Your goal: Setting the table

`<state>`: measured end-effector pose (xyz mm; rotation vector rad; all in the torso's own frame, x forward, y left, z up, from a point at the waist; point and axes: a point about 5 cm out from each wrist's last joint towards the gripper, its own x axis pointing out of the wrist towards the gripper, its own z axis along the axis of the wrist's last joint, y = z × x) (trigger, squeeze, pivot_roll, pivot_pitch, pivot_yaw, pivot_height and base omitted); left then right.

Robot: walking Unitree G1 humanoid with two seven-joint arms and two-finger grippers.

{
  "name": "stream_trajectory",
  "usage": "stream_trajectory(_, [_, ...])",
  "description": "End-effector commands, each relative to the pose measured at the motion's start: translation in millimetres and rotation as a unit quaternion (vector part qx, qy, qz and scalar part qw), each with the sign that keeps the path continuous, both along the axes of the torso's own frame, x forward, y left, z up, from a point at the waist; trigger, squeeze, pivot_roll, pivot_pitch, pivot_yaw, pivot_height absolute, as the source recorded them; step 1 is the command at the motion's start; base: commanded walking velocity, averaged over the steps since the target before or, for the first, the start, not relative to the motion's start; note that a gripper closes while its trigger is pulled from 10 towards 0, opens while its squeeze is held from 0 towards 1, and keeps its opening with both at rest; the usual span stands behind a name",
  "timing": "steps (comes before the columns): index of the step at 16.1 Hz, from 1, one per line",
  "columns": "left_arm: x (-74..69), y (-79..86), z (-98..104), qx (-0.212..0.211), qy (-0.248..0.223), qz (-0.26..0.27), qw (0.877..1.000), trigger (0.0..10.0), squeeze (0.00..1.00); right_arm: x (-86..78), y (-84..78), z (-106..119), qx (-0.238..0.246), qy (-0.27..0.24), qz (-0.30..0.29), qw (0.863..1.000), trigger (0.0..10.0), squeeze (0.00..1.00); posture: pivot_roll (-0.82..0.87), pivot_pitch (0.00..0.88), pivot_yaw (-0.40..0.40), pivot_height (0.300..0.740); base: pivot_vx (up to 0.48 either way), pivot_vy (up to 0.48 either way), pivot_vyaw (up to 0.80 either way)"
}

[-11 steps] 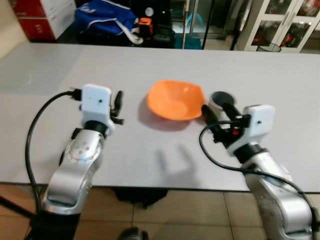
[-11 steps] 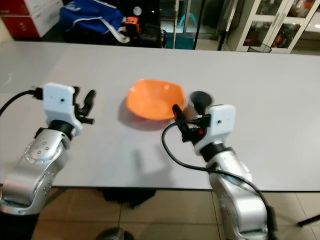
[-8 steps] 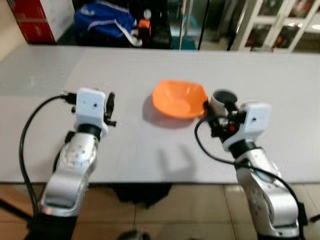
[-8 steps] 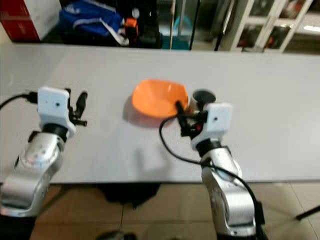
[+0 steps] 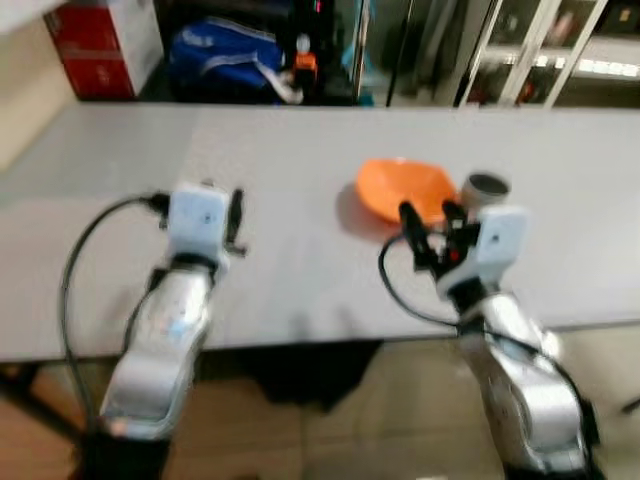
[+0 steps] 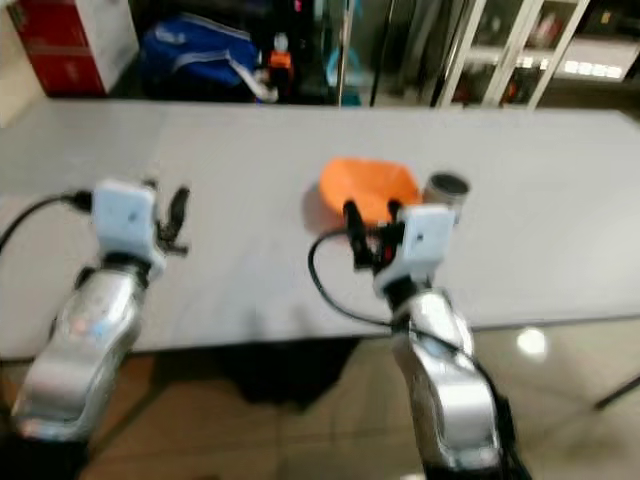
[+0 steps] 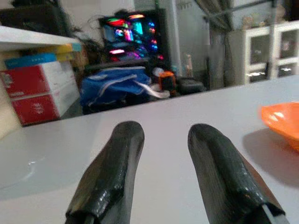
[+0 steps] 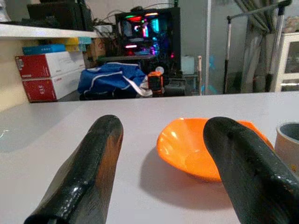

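An orange bowl [image 5: 405, 188] sits on the grey table [image 5: 300, 150], right of centre. A grey cup [image 5: 487, 186] stands just to its right, close to the rim. My right gripper [image 5: 428, 215] hovers open just in front of the bowl and cup, with nothing between its fingers. In the right wrist view the orange bowl [image 8: 196, 144] lies ahead between the two black fingers [image 8: 98, 154], and the cup [image 8: 288, 140] is at the frame's edge. My left gripper [image 5: 235, 215] is open and empty over bare table, well left of the bowl [image 7: 282, 119].
The table's near edge [image 5: 300, 340] runs across under both arms, with tiled floor [image 5: 350, 420] below. Behind the far edge are a blue bag [image 5: 230, 60], red boxes [image 5: 105, 45], white cabinets [image 5: 560, 50] and a lit computer [image 8: 145, 28].
The whole view has pulled back and shifted, so the bowl and cup sit farther off and more to the right. Both grippers stay open and hold nothing.
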<state>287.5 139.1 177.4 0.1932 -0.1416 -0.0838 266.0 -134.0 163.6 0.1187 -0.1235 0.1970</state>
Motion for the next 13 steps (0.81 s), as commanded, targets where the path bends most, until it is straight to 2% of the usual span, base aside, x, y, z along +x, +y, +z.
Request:
stream_trajectory(1, [1.0, -1.1, 1.8, 0.006, -0.005, -0.003, 1.000, 10.0, 0.00, 3.3, -1.8, 0.2, -0.002, 0.001, -0.009, 1.000, 10.0, 0.00, 0.06, 0.000, -0.035, 0.740, 0.000, 0.480, 0.00])
stream_trajectory(5, [0.6, 10.0, 3.9, 0.015, -0.007, 0.018, 1.000, 10.0, 0.00, 6.9, 6.1, 0.3, 0.000, -0.001, 0.014, 1.000, 10.0, 0.00, 0.08, 0.000, -0.058, 0.740, 0.000, 0.480, 0.00])
stream_trajectory(13, [-2.7, 12.7, 5.2, 0.020, -0.010, 0.028, 0.999, 10.0, 0.00, 16.6, 13.1, 1.6, 0.001, -0.002, 0.038, 0.999, 10.0, 0.00, 0.12, 0.000, -0.093, 0.740, 0.000, 0.480, 0.00])
